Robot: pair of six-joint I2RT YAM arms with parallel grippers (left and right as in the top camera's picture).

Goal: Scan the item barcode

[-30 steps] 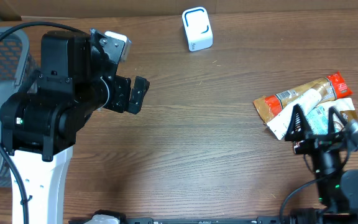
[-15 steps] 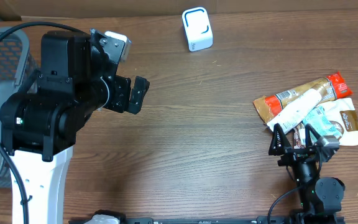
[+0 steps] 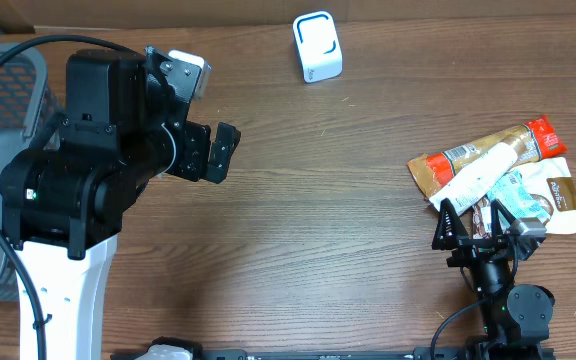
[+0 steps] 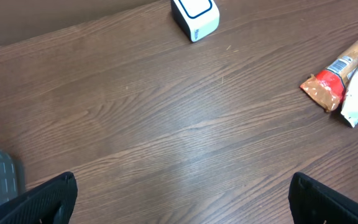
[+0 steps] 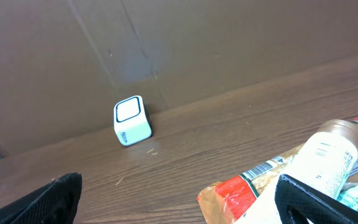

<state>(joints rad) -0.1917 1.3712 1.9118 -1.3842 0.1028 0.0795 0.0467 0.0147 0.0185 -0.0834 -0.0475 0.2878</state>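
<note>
Two grippers spread wide, holding nothing, left gripper (image 3: 213, 152) upper left near grey basket (image 3: 8, 80) at left edge, right gripper (image 3: 465, 222) lower right at pile of packets (image 3: 498, 165) by right edge, white scanner (image 3: 317, 46) top centre, open wooden table (image 3: 318, 210) between.

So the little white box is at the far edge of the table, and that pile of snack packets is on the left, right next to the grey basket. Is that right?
Not quite. The white box is at the far edge, but the pile of snack packets lies on the right, far from the grey basket, which stands on the left. The overhead view shows it.
</note>
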